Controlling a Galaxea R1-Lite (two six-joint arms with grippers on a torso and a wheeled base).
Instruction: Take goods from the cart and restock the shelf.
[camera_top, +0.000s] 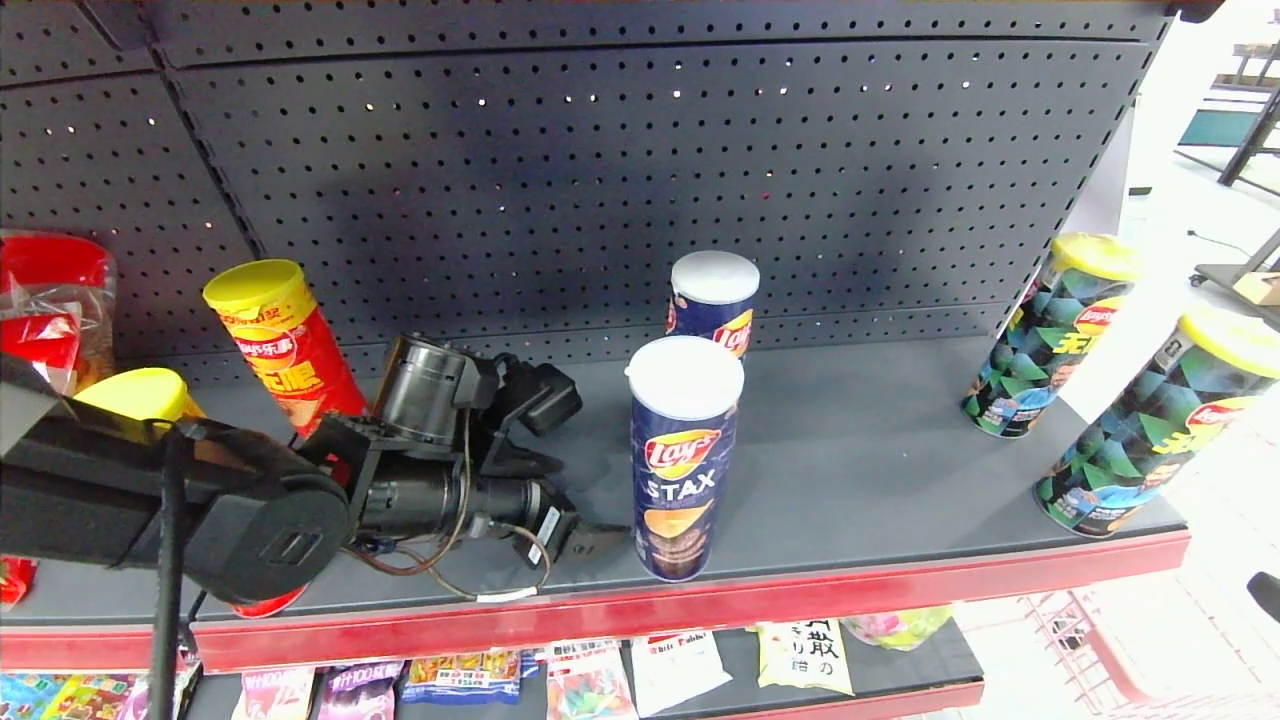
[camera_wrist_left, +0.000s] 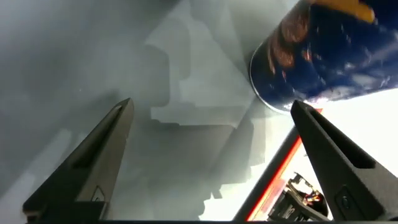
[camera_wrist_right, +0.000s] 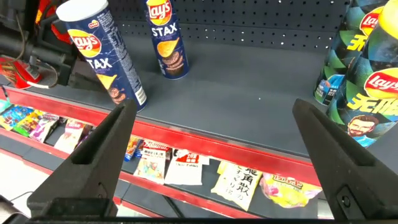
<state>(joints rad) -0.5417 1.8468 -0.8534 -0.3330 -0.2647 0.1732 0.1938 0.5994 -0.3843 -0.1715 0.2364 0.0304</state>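
Two blue chip cans with white lids stand upright mid-shelf, one at the front (camera_top: 685, 460) (camera_wrist_right: 102, 50) and one behind it (camera_top: 712, 300) (camera_wrist_right: 166, 37). My left gripper (camera_top: 590, 535) lies low over the shelf board just left of the front can. In the left wrist view the left gripper (camera_wrist_left: 212, 106) is open with only shelf board between its fingers. The front can's base (camera_wrist_left: 323, 56) sits off to one side, outside the fingers. My right gripper (camera_wrist_right: 214, 107) hangs open and empty in front of the shelf's red edge (camera_wrist_right: 205, 144).
Red cans with yellow lids (camera_top: 285, 340) stand at the shelf's left, behind my left arm. Two green-patterned cans (camera_top: 1050, 335) (camera_top: 1160, 420) stand at the right end. Snack packets (camera_top: 690, 665) lie on the lower shelf. A red cart's wire rim (camera_top: 1085, 640) shows at bottom right.
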